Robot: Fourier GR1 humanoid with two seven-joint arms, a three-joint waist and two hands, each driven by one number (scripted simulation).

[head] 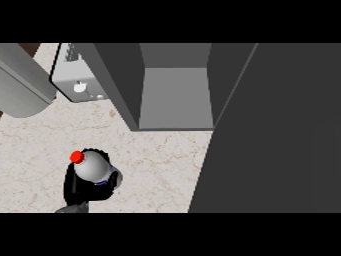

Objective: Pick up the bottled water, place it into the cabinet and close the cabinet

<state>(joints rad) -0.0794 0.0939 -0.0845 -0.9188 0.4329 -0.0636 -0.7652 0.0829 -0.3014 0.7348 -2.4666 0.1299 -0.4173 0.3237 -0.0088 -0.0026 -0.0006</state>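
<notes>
The water bottle point(94, 168) is white with a red cap point(77, 157) and sits low at the left over the marble counter. My left hand point(75, 190) is curled around it from below and hides its lower part; a bit of grey forearm enters at the lower edge. The grey cabinet point(174, 95) stands open at the top centre, up and to the right of the bottle, with a bare shelf inside. Its dark door point(284, 135) is swung out and fills the right side. My right hand does not show.
A large grey rounded body point(14, 80) crosses the upper left corner. A white box with a round knob point(81, 86) stands against the cabinet's left wall. Light marble counter point(158, 165) lies between the bottle and the cabinet's opening.
</notes>
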